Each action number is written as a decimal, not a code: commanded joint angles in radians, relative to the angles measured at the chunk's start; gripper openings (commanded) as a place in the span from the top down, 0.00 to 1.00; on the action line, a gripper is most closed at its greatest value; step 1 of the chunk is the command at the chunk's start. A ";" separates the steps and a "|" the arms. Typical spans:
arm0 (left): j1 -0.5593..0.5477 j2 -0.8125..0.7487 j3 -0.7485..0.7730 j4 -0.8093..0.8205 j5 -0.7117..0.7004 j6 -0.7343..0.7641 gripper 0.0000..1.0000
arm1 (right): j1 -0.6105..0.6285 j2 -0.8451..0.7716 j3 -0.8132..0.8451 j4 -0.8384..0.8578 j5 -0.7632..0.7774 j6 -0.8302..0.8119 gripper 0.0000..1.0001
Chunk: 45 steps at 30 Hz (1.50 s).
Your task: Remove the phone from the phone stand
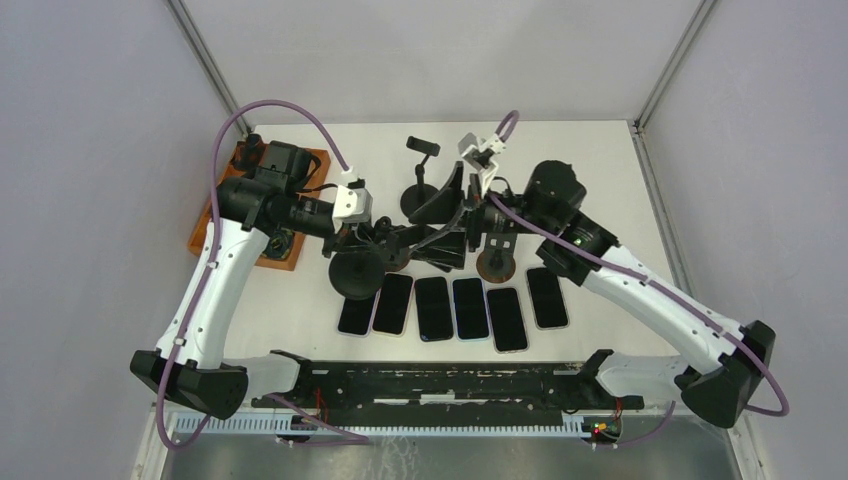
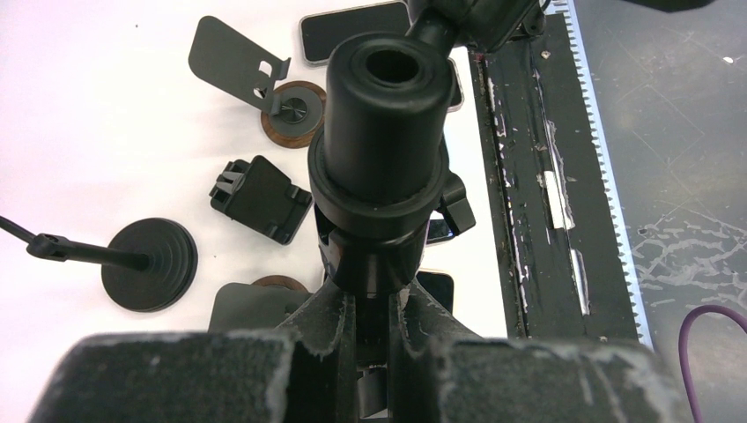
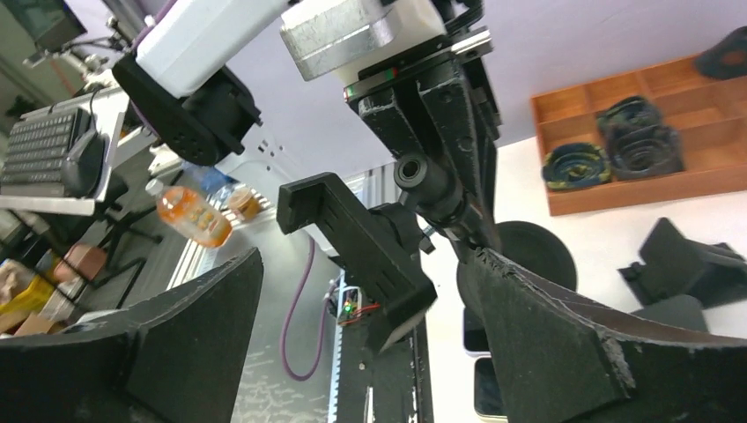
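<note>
My left gripper (image 1: 375, 238) is shut on the neck of a black phone stand (image 2: 385, 167), lifted and tilted, its round base (image 1: 357, 272) hanging over the phone row. In the left wrist view the fingers (image 2: 339, 326) pinch the stem below the thick cylinder. The stand's black clamp (image 3: 357, 251) lies between the wide-open fingers of my right gripper (image 3: 366, 256), which touch nothing. No phone shows in the clamp. Several dark phones (image 1: 433, 308) lie flat in a row on the white table (image 1: 600, 170). My right gripper (image 1: 447, 220) is just right of the left one.
A wooden tray (image 1: 300, 245) with black parts sits at the left. Other stands are around: a round-based one (image 1: 422, 190) behind, a brown-based one (image 1: 497, 262) to the right, and a folded black one (image 2: 260, 198). A black rail (image 1: 450, 385) runs along the near edge.
</note>
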 commanded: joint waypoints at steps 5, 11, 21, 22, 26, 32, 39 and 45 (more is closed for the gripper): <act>-0.004 -0.020 0.013 0.048 0.074 -0.036 0.98 | 0.043 0.080 0.087 0.030 -0.055 0.012 0.31; -0.003 -0.021 0.017 0.046 0.068 -0.038 0.97 | 0.042 0.116 0.216 -0.117 -0.057 -0.075 0.65; -0.004 -0.044 0.002 0.079 0.032 -0.089 0.07 | -0.063 0.107 0.256 -0.088 -0.054 -0.029 1.00; -0.004 -0.051 -0.004 0.100 0.026 -0.113 0.02 | -0.085 0.104 0.263 -0.080 -0.059 -0.021 1.00; -0.003 -0.078 -0.022 0.220 -0.020 -0.257 0.00 | -0.221 0.101 0.322 -0.100 -0.090 -0.015 1.00; 0.001 -0.088 -0.022 0.389 -0.190 -0.518 0.00 | -0.437 0.136 0.408 -0.216 -0.056 -0.078 1.00; 0.006 -0.047 0.004 0.445 -0.376 -0.696 0.00 | -0.558 0.261 0.471 -0.342 0.127 -0.241 1.00; 0.007 -0.026 -0.004 0.447 -0.495 -0.737 0.00 | -0.589 0.371 0.447 -0.328 0.180 -0.344 1.00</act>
